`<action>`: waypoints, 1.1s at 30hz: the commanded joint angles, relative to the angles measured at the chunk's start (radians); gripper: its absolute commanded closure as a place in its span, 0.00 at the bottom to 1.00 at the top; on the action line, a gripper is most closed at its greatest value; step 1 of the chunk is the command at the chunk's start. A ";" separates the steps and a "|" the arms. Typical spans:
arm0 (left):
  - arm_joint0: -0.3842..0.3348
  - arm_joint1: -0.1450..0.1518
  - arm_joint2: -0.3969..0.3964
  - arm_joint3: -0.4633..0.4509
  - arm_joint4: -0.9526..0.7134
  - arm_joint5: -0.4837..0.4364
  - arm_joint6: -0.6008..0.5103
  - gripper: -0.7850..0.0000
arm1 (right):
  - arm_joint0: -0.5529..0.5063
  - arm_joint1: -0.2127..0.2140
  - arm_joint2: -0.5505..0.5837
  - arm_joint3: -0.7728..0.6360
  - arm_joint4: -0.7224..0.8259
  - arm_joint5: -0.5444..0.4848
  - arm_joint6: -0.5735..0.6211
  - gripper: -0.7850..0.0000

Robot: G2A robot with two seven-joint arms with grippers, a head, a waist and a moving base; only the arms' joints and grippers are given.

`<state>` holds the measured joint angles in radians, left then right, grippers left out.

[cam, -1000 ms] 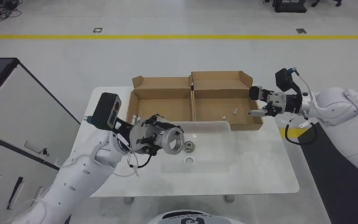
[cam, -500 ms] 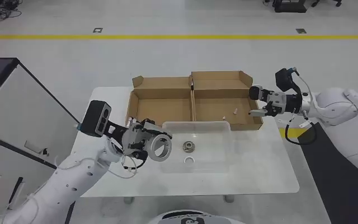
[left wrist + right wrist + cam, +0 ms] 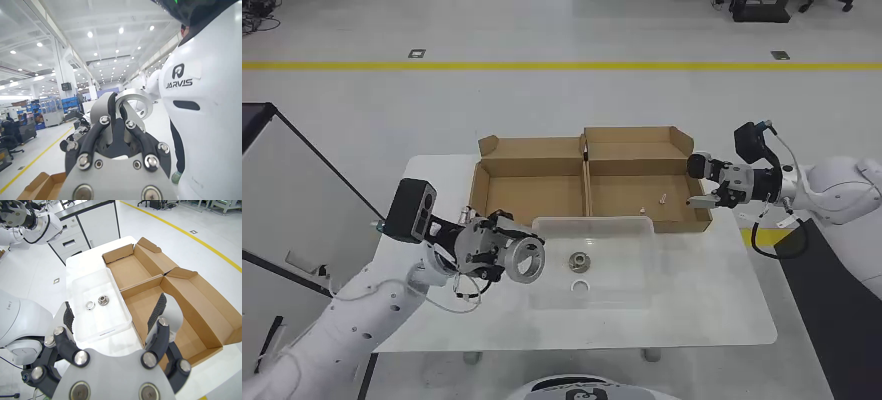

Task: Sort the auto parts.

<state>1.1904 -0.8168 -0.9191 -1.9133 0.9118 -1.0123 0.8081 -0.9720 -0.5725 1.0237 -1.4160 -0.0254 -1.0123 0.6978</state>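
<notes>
My left gripper (image 3: 510, 256) is shut on a large silver metal ring (image 3: 526, 262), held in the air at the middle of the left edge of the clear plastic tray (image 3: 640, 226). Its fingers clamp the rim of that ring (image 3: 134, 103). Inside the tray lie a flanged metal hub (image 3: 580, 263) (image 3: 103, 300) and a small plain ring (image 3: 581, 287) (image 3: 89, 305). Two joined cardboard boxes (image 3: 587, 182) stand behind the tray; small parts (image 3: 662, 197) lie in the right one. My right gripper (image 3: 703, 184) (image 3: 115, 313) hangs open over that box's right edge.
The white table (image 3: 712, 300) has free room in front of the tray and to its right. A cabinet (image 3: 282, 200) stands off the table's left side. The left cardboard box (image 3: 130, 264) holds nothing visible.
My left arm has drawn back to the left with the large ring, from over the tray to its left edge. The right arm has kept still.
</notes>
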 commanded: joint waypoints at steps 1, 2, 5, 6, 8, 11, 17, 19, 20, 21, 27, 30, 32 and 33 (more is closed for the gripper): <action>-0.001 -0.003 -0.001 -0.015 -0.065 0.000 0.000 1.00 | 0.000 0.000 0.000 0.000 0.000 0.000 0.000 0.00; -0.001 -0.005 -0.003 -0.023 -0.093 0.000 0.000 1.00 | 0.000 0.000 0.000 0.000 0.000 0.000 0.000 0.00; 0.003 -0.014 -0.015 -0.048 -0.188 0.000 0.000 1.00 | 0.000 0.000 0.000 0.000 0.000 0.000 0.000 0.00; 0.004 -0.019 -0.020 -0.063 -0.218 0.000 0.000 1.00 | 0.000 0.000 0.000 0.000 0.000 0.000 0.000 0.00; 0.008 -0.027 -0.031 -0.078 -0.260 0.000 0.000 1.00 | 0.000 0.000 0.000 0.000 0.000 0.000 0.000 0.00; 0.015 -0.036 -0.048 -0.073 -0.259 0.000 0.000 1.00 | 0.000 0.000 0.000 0.000 0.000 0.000 0.000 0.00; 0.025 -0.035 -0.046 -0.040 -0.202 0.000 0.000 1.00 | 0.000 0.000 0.000 0.000 0.000 0.000 0.000 0.00; 0.023 -0.029 -0.043 -0.021 -0.174 0.000 0.000 1.00 | 0.000 0.000 0.000 0.000 0.000 0.000 0.000 0.00; 0.022 -0.024 -0.042 -0.008 -0.152 0.000 0.000 1.00 | 0.000 0.000 0.000 0.000 0.000 0.000 0.000 0.00; 0.021 -0.020 -0.039 0.003 -0.132 0.000 0.000 1.00 | 0.000 0.000 0.000 0.000 0.000 0.000 0.000 0.00; 0.014 0.012 -0.032 0.066 -0.021 0.000 0.000 1.00 | 0.000 0.000 0.000 0.000 0.000 0.000 0.000 0.00; 0.010 0.024 -0.024 0.058 -0.019 0.000 0.000 1.00 | 0.000 0.000 0.000 0.000 0.000 0.000 0.000 0.00; 0.007 0.028 -0.019 0.033 -0.058 0.000 0.000 1.00 | 0.000 0.000 0.000 0.000 0.000 0.000 0.000 0.00; 0.007 0.028 -0.017 0.015 -0.092 0.000 0.000 1.00 | 0.000 0.000 0.000 0.000 0.000 0.000 0.000 0.00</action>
<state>1.1982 -0.7891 -0.9384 -1.8767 0.8614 -1.0123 0.8080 -0.9720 -0.5725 1.0237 -1.4160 -0.0254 -1.0123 0.6978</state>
